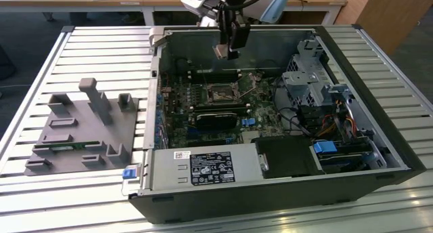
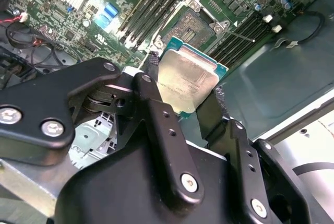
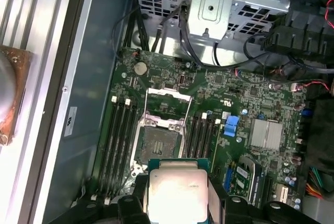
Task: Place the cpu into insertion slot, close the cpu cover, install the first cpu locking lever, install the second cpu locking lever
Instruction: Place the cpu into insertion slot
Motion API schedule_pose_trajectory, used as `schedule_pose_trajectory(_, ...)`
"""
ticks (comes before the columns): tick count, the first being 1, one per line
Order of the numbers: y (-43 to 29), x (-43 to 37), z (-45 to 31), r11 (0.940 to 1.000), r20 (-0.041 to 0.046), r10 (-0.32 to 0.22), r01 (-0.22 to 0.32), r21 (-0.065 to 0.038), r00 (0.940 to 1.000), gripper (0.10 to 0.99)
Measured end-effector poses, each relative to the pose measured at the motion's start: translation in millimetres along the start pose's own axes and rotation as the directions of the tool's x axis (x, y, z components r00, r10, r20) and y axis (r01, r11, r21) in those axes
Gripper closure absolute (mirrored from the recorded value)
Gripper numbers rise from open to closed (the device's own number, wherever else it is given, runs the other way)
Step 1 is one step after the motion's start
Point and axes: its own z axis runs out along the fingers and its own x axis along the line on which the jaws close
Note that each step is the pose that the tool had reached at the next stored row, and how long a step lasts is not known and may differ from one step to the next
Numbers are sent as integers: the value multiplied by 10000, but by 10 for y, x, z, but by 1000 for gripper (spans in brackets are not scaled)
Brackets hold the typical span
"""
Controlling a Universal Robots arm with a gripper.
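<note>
Above the open computer case (image 1: pixel 271 200) on the slatted worktop (image 1: pixel 101 45), the exterior view shows the arm's pincer (image 1: pixel 226 51) hanging clear of the green board (image 1: pixel 177 104). It sits toward the rear wall of the case, higher than the socket (image 1: pixel 220 94) and well apart from it. A small pale piece between its fingers is the cpu (image 1: pixel 218 51). A grey fixture (image 1: pixel 81 129) lies on the worktop at the exterior view's left, beside the case.

In the second wrist view, the pincer (image 2: pixel 183 85) is closed down to the width of the cpu (image 2: pixel 192 73). One black finger (image 2: pixel 156 109) presses on each of two opposite edges. The cpu's dull metal top faces the camera, and its green rim is visible along the far edges. The socket (image 2: pixel 189 32) lies beyond it on the board, uncovered and unoccupied, with memory slots (image 2: pixel 156 4) running alongside.

In the first wrist view, the cpu (image 3: pixel 176 190) is clamped in the pincer (image 3: pixel 177 199) and held off the board. The socket (image 3: pixel 156 144) sits just past the cpu's far edge. The cpu cover (image 3: pixel 168 105) is swung up and back on the far side of the socket. Memory slots (image 3: pixel 119 145) flank the socket on both sides.
</note>
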Motion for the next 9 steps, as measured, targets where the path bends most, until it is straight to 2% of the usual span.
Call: schedule_pose_trajectory(9,0,0,11,9981,38,623,-623,7,9981,545)
